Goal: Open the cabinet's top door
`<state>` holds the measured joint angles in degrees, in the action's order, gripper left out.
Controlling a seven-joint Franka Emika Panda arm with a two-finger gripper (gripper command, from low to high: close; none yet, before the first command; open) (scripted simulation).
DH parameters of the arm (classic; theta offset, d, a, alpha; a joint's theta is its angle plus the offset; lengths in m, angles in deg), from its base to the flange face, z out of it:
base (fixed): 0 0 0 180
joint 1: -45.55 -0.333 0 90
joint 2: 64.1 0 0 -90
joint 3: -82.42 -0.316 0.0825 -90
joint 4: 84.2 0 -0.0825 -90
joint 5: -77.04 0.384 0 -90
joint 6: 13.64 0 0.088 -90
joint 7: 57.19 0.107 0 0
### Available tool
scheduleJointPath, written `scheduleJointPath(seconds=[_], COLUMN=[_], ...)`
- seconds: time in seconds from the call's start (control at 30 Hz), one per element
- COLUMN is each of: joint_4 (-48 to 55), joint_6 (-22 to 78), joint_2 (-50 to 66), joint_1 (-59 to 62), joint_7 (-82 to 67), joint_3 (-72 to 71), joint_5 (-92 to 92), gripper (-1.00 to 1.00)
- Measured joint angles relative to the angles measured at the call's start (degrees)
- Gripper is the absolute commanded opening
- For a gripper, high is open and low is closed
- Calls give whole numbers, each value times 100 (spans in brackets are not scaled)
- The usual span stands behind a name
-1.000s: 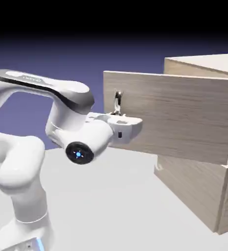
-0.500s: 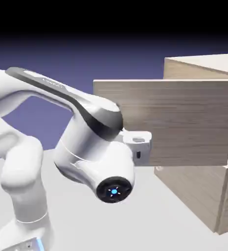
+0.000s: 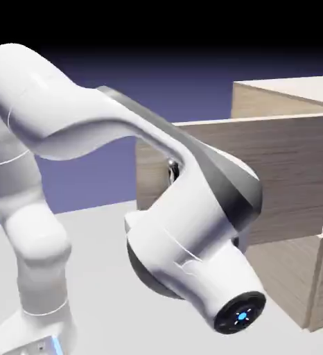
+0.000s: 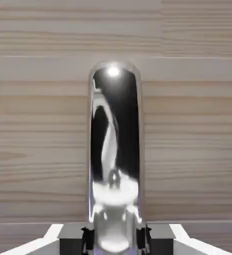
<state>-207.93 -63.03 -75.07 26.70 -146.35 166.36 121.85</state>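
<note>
Chrome handle (image 4: 114, 149) clamped between jaws, top door (image 3: 289, 177) swung open

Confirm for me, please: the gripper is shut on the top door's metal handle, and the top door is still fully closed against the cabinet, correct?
Not quite. The gripper is shut on the handle, but the exterior view shows the top door swung well out from the cabinet.

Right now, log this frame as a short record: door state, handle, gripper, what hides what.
cabinet: light wood, at the exterior view's right
top door: swung well open, away from the cabinet front
handle: shiny metal loop, centred in the hand view
gripper: shut on the handle
occlusion: the arm covers the gripper in the exterior view
</note>
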Motion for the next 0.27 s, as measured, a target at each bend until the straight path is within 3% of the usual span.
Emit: scheduleJointPath(seconds=[0.27], joint_4=[473], joint_6=[-161], joint_2=[-802], joint_1=[-1658], joint_7=[457], joint_3=[1366], joint_5=[-413], gripper=[-100])
